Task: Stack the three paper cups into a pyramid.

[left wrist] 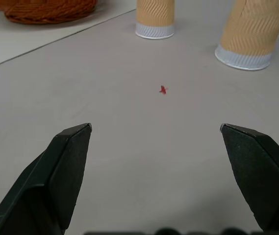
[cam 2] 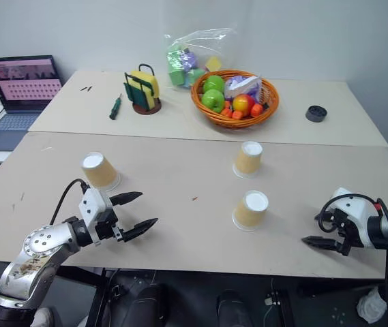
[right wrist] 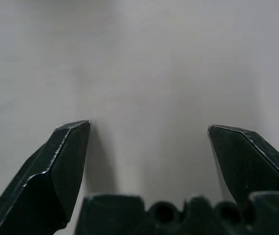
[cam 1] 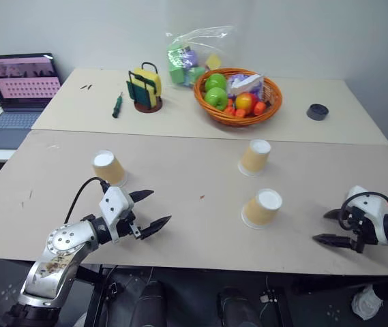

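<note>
Three tan paper cups stand upside down and apart on the near table, white bottoms up: one at the left (cam 1: 109,167), one in the middle toward the back (cam 1: 255,157), one in front of that (cam 1: 262,208). No pyramid stands. My left gripper (cam 1: 151,208) is open, low over the table just in front of and to the right of the left cup, holding nothing. In the left wrist view the two other cups (left wrist: 155,18) (left wrist: 250,33) stand beyond its fingertips. My right gripper (cam 1: 329,226) is open and empty near the table's front right edge, well right of the front cup.
On the far table are a wicker basket (cam 1: 238,116) of toy fruit, a plastic bag (cam 1: 195,56), a sponge holder (cam 1: 144,88), a screwdriver (cam 1: 117,105) and a black cap (cam 1: 317,112). A laptop (cam 1: 18,92) sits at the far left.
</note>
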Robot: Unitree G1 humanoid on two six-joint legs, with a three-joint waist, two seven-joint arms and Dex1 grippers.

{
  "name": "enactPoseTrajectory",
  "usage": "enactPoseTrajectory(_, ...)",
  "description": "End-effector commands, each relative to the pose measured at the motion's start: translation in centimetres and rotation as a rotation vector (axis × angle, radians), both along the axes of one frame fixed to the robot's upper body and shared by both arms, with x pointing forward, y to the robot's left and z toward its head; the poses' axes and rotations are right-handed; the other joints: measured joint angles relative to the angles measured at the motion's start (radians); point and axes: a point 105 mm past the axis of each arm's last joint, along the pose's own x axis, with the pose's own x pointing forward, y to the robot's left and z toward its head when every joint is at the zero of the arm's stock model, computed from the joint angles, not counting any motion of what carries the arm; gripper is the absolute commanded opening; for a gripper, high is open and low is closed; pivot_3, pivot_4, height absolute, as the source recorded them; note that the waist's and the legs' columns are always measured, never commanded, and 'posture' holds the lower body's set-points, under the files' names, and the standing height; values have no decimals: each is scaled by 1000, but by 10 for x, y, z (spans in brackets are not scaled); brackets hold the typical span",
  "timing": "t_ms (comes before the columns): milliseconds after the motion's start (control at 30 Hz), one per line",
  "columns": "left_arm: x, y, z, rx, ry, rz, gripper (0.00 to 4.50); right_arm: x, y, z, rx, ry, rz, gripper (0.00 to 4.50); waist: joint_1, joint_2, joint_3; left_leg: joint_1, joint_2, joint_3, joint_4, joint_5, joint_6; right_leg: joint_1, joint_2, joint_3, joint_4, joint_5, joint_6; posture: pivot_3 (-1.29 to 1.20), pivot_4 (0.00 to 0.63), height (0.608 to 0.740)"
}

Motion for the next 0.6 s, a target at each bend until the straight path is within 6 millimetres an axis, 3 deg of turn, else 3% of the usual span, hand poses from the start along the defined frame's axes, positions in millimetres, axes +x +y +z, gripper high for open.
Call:
enactPoseTrajectory(33,-1,-2,6,0,-22,-16,4500,9,48,30,116,-101,130,4490,-13,0,0,1,0,0,0,0,0,0,0,0,0,0,0,0,150,675)
enactPoseTrajectory(233,-5,-4,6,9,-17,-32,4500,27,76,46,163,-212,142,4490,2,-1,0,1,0,0,0,0,0,1,0,0,0,0,0,0,150,675)
enactPoseTrajectory(600,-17,-1,13,73,-26,-103,4500,34,97,55,205,-244,176,4490,19,-1,0,-1,0,0,-1,0,-1,-1,0,0,0,1,-3,0,150,675)
